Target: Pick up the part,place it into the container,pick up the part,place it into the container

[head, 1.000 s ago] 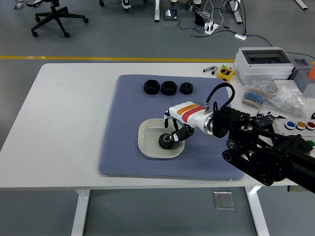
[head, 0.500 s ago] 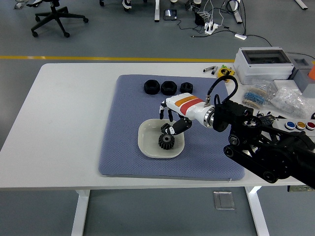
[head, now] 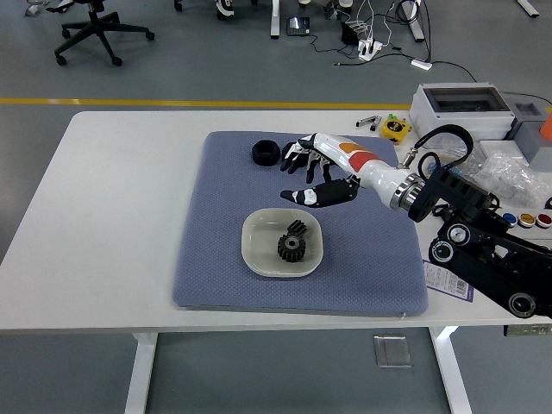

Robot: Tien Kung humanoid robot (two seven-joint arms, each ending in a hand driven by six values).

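On the white desk (head: 112, 216), the blue mat (head: 224, 259) carries a black nut (head: 266, 153) at its 12 o'clock edge. The dish (head: 259, 250) holds the black gear (head: 293, 243), which I have let go since a second ago. My right hand (head: 323, 172) has risen from the dish toward 1 o'clock; its fingers (head: 293, 155) are spread and empty, now covering the other two nuts. At 3 o'clock sit a grey box (head: 461, 112) and bagged parts (head: 509, 172).
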